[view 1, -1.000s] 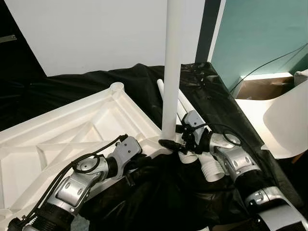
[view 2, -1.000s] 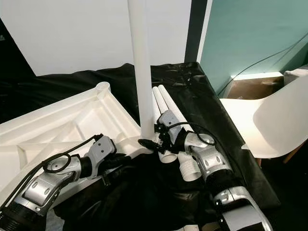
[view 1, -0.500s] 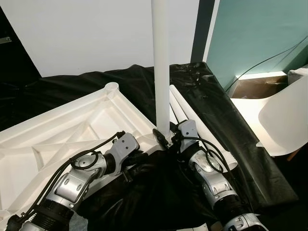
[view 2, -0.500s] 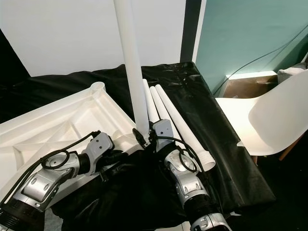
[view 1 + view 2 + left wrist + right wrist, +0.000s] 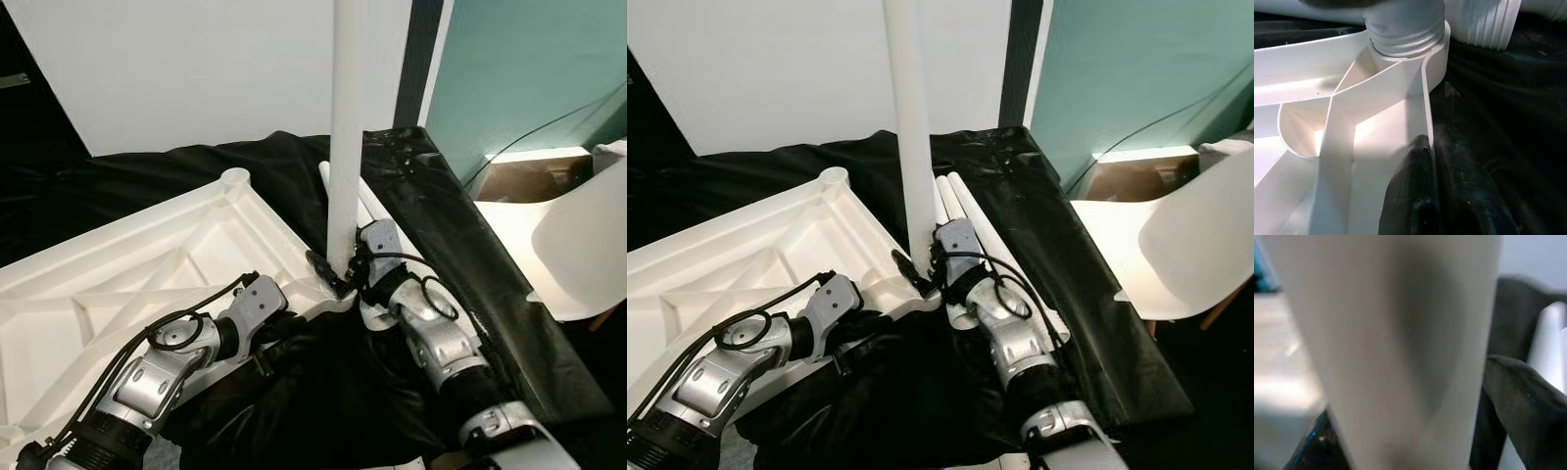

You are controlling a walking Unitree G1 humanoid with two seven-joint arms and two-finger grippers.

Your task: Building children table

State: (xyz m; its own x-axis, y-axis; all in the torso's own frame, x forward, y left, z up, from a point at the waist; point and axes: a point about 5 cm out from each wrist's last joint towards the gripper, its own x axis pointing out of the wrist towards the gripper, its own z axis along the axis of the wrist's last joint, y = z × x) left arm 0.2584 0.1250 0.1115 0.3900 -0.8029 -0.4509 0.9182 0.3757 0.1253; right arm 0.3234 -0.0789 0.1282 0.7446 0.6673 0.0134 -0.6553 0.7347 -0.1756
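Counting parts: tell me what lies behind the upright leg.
Behind the upright leg, spare white legs lie on the black sheet. The right claw and leg hide their exact number.

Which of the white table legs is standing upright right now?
The leg gripped by the right gripper, rising from the corner socket of the tabletop. The spare legs lie flat on the black sheet behind it.

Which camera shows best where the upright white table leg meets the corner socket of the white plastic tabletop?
The left wrist view: the upright white table leg shows its threaded end seated in the corner socket of the white plastic tabletop. The eye views show most of the leg, but the right gripper covers that joint. The right wrist view shows just a blurred shaft.
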